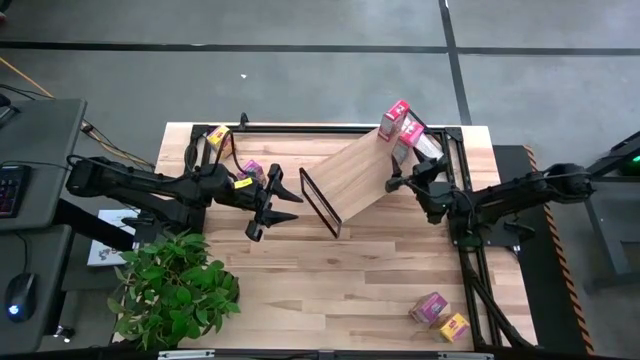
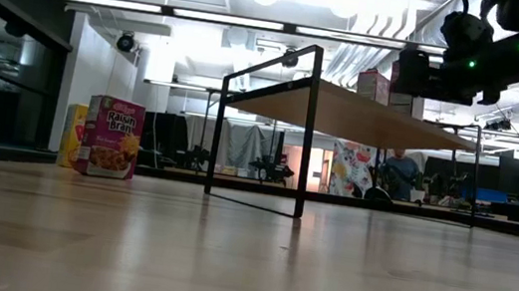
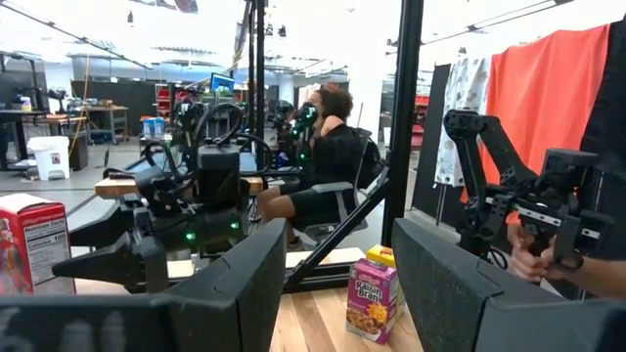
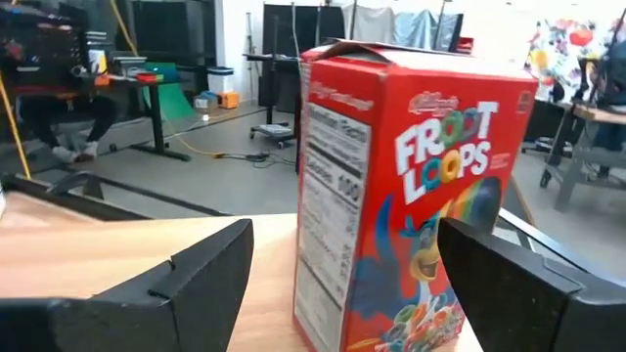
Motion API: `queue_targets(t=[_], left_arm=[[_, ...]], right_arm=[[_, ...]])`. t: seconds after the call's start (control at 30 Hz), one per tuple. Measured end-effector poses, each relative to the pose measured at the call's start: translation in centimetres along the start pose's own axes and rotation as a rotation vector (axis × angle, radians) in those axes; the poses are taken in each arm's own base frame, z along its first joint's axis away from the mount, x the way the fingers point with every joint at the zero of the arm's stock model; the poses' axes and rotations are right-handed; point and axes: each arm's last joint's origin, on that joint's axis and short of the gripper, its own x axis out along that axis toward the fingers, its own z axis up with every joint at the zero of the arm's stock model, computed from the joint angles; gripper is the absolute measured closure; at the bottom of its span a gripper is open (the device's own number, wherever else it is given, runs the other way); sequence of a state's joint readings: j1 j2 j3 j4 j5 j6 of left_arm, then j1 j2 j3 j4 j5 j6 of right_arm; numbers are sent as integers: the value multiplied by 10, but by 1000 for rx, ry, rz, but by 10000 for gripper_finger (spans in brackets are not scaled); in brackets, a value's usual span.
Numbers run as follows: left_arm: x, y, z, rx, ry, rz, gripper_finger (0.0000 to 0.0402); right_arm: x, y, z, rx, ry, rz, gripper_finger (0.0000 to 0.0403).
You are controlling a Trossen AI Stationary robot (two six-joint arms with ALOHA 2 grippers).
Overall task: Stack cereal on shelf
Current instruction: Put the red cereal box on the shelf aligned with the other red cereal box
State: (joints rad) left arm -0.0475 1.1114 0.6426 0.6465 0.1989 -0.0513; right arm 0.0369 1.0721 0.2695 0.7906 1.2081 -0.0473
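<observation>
The shelf (image 1: pixel 365 175) lies slantwise on the table, resting on its black wire ends (image 1: pixel 320 200). Two red cereal boxes (image 1: pixel 395 120) stand on its far right end. One of them, a Froot Loops box (image 4: pixel 411 205), stands upright on the board ahead of my open right gripper (image 1: pixel 405 172); the fingers (image 4: pixel 166 274) stand to either side of it and touch nothing. My left gripper (image 1: pixel 283 205) is open and empty beside the shelf's left end. A pink box (image 1: pixel 250 170) and a yellow box (image 1: pixel 217 137) stand at the far left.
A pink box (image 1: pixel 430 308) and a yellow box (image 1: pixel 453 327) sit near the table's near right corner. A green plant (image 1: pixel 175 285) stands at the near left corner. Black rails (image 1: pixel 470 250) run along the table's edges. People show in the room beyond (image 3: pixel 328 166).
</observation>
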Motion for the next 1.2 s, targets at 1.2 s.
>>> queue_targets(t=[1.2], left_arm=[[0, 0, -1, -1, 12, 0, 222]], right_arm=[[-38, 15, -8, -161, 31, 387, 231]])
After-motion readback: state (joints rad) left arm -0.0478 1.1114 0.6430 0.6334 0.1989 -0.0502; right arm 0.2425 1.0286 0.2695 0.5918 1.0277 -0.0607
